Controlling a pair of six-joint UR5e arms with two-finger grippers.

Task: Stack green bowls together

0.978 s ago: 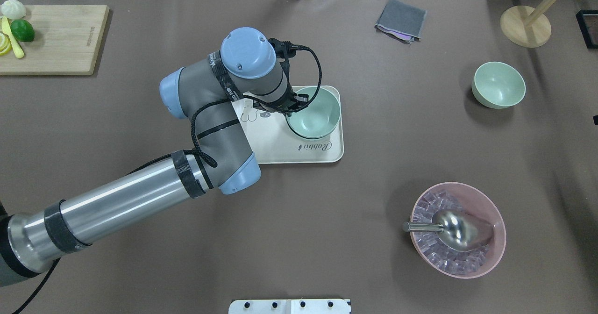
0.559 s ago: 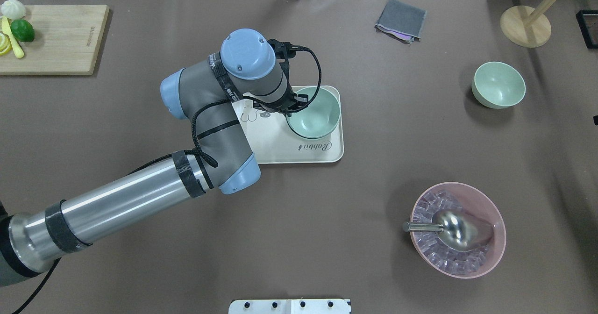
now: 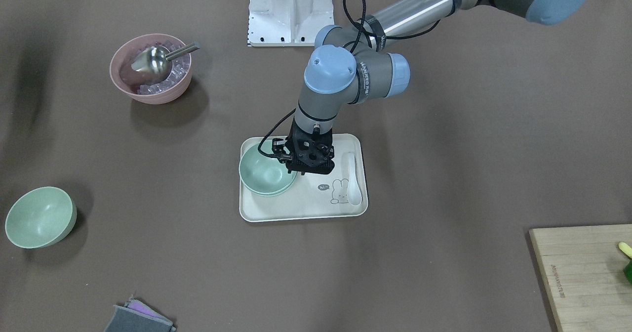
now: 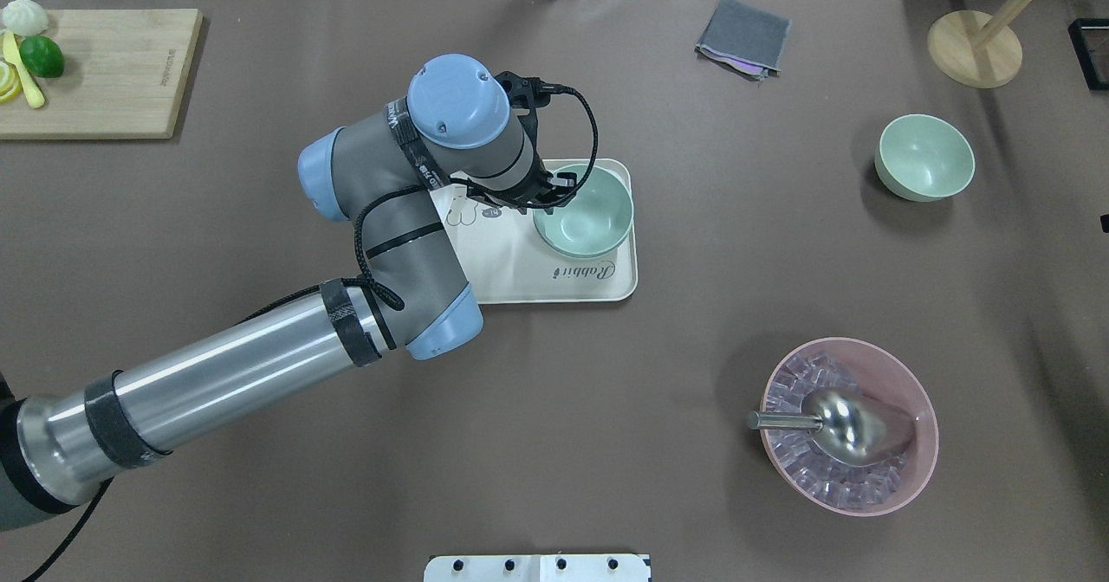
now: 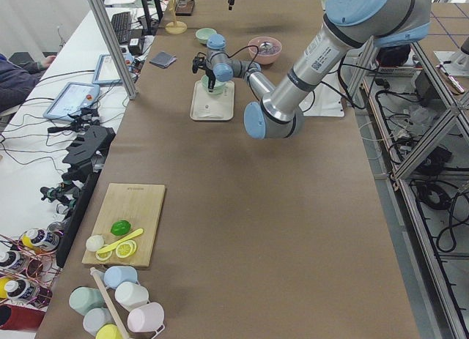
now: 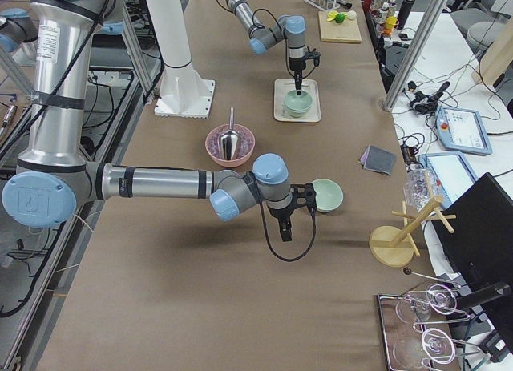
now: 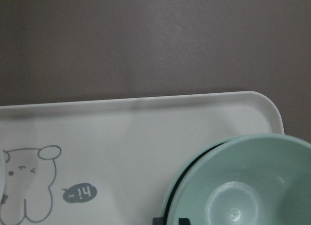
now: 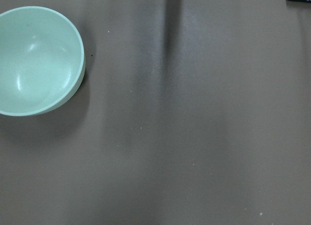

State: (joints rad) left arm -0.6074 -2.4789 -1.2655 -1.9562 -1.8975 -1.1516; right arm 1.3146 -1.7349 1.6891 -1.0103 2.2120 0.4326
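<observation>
A green bowl (image 4: 585, 214) sits nested in another green bowl on the white tray (image 4: 520, 281). In the front view (image 3: 264, 174) a second rim shows just below the top one. My left gripper (image 3: 296, 166) stands over the bowl's rim on the side nearest the tray's middle. Its fingertips (image 7: 158, 220) straddle that rim, starting to open. A third green bowl (image 4: 924, 156) stands alone at the far right, upright and empty, and shows in the right wrist view (image 8: 36, 60). My right gripper (image 6: 287, 227) hangs beside it, apart from it. I cannot tell if it is open.
A white spoon (image 3: 353, 179) lies on the tray. A pink bowl (image 4: 849, 426) with ice and a metal scoop stands front right. A grey cloth (image 4: 743, 36), a wooden stand (image 4: 975, 49) and a cutting board (image 4: 104, 71) lie along the far edge.
My left gripper has started to open, and the green bowl still sits in the bowl on the tray. The lone bowl has not moved.
</observation>
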